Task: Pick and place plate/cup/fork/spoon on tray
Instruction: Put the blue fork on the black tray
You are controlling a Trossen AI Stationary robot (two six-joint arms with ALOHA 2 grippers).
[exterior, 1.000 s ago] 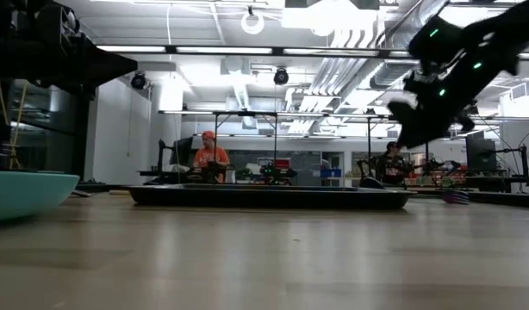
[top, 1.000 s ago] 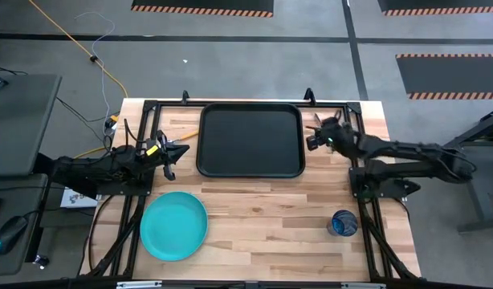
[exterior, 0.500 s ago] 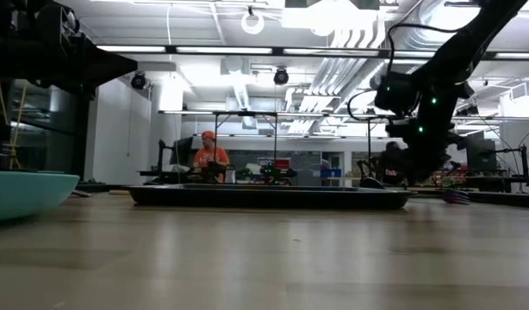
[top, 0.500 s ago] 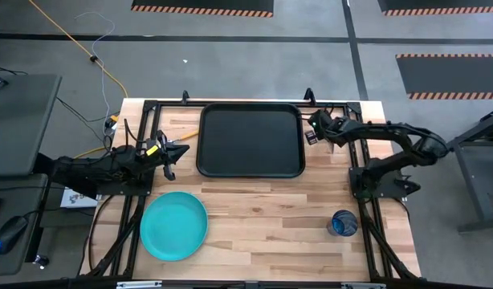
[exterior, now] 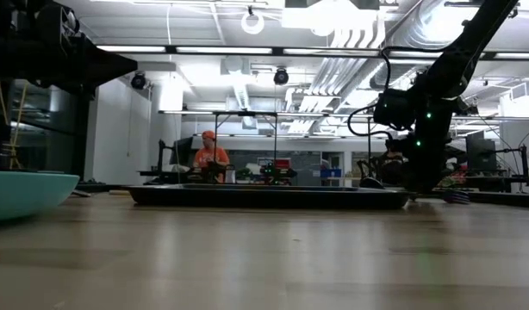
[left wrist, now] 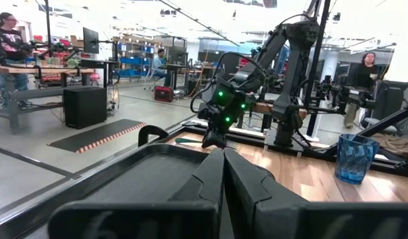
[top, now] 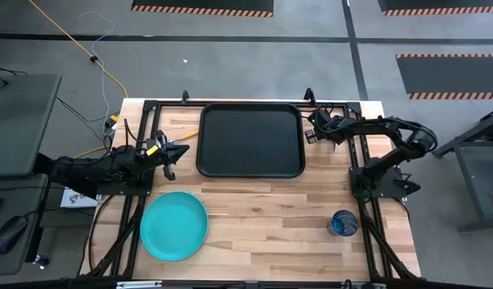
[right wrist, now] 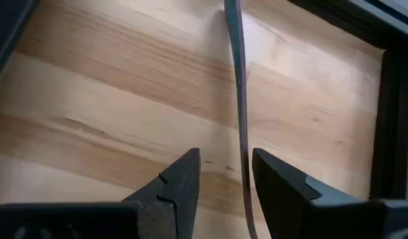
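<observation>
Right wrist view: right pincer (right wrist: 224,174), fingers parted, straddles a thin utensil handle (right wrist: 238,99) beside the tray (top: 250,140).

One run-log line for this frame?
right gripper: open, low over utensil handle beside tray | left gripper: shut, waiting | plate, cup: on table

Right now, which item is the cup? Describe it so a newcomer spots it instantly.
Start at the black tray at the table's far middle, then go to the near right corner of the wooden table. The cup stands there alone beside the right arm's base. It is a small translucent dark-blue tumbler, unlike the wide, flat turquoise plate at the near left.
</observation>
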